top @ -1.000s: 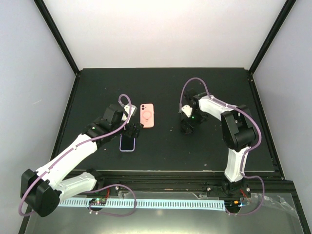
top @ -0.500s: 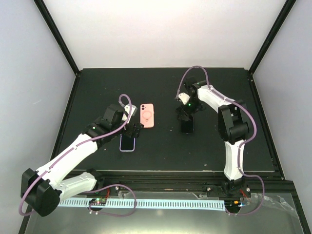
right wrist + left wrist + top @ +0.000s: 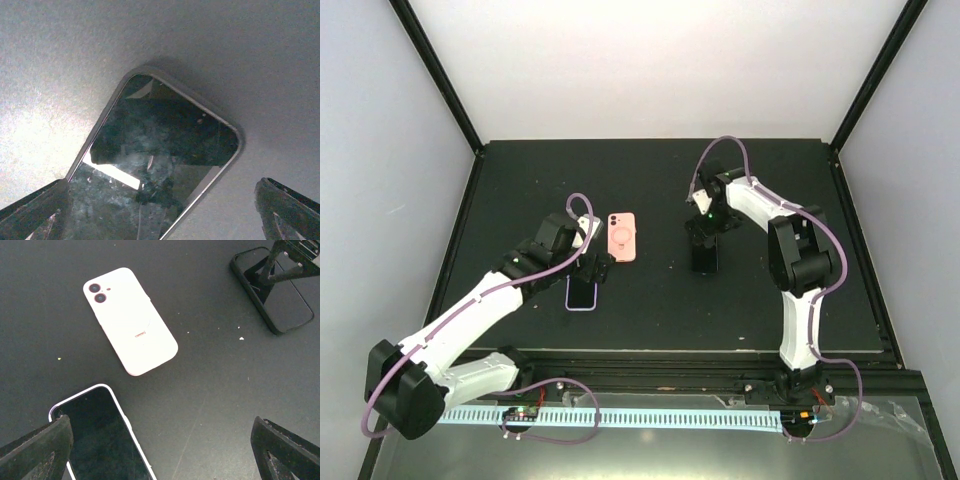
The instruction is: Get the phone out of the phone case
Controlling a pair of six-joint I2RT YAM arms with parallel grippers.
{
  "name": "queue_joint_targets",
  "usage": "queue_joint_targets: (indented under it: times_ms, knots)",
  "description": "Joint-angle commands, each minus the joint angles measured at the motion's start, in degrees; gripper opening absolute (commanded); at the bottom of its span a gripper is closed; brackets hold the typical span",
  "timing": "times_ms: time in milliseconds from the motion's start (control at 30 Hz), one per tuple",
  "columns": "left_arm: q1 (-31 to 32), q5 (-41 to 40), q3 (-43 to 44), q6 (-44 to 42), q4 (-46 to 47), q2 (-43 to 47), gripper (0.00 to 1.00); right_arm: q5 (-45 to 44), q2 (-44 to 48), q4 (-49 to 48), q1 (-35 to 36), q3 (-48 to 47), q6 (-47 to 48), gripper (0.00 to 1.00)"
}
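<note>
The case (image 3: 623, 237) lies flat on the dark desk (image 3: 520, 200), back up, with its pale ring facing the overhead camera. It sits left of centre, between the two arms. In the left wrist view two small dark rounds show in one corner of its back. Whether anything sits inside the shell cannot be told from this side. Nothing rests on it and nothing touches it.

Just beside the case, nearer the arm bases and not touching it, a phone (image 3: 97, 435) with a pale rim lies screen up. The left fingers (image 3: 35, 450) stand wide apart and hold nothing. In the wrist view, one of them is at the phone's edge and the other is over bare desk. The case is beyond them.

Well apart to the right, a black slab (image 3: 165, 160) with a grey rim lies glossy face up. The right fingers (image 3: 287, 210) are spread wide, one on each side of its end, gripping nothing. Whether they touch the slab cannot be told.
</note>
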State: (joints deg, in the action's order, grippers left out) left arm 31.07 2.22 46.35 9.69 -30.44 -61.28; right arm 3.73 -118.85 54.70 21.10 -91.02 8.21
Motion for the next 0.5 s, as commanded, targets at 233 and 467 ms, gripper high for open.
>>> queue_joint_targets:
  times_ms: [233,467]
  knots:
    - [-0.40,0.65,0.63,0.59,-0.33,-0.06,0.99,3.00,-2.17,1.07,-0.27,-1.96,-2.14,1.00]
    - [-0.42,0.72,0.61,0.58,-0.30,-0.29,0.99,9.93,-3.81,3.28,0.13,-3.15,-0.75,1.00]
